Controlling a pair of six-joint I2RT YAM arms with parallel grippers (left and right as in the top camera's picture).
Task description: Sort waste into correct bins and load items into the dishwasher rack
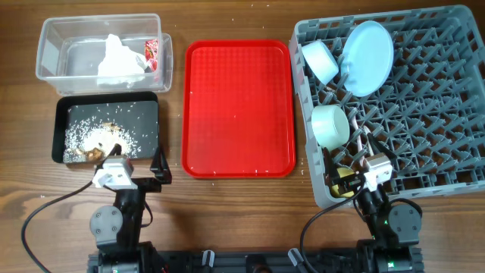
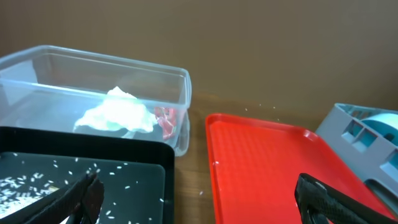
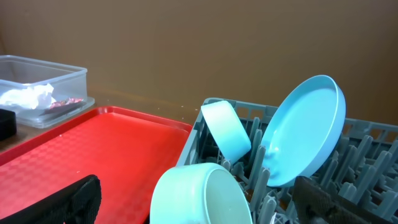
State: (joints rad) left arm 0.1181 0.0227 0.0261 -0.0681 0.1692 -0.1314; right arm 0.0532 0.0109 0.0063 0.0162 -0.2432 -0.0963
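Nearly finishing: left gripper (image 2: 199,190) and right gripper (image 3: 196,196) are hanging open. Left of the red tray (image 1: 239,106), napkin (image 1: 117,57) and wrapper (image 1: 151,53) are lying in the tub (image 1: 49,45), rice (image 1: 98,136) in the black tray (image 1: 61,106). Right of it, plate (image 1: 369,47) and bowls (image 1: 320,61) are standing in the rack (image 1: 439,114); cutlery possibly there too.

A crumpled white napkin (image 1: 117,61) and a red printed wrapper (image 1: 151,53) lie in the clear tub (image 1: 49,53) at far left. Beside it, white rice (image 1: 95,136) with brownish scraps is scattered across the black tray (image 1: 145,114). At right, the grey rack (image 1: 447,114) holds a pale blue plate (image 1: 368,47) and blue bowl (image 1: 320,62) on edge, a tipped mint-green bowl (image 1: 330,125) and, at its front corner, a partly hidden yellow cup (image 1: 343,186).
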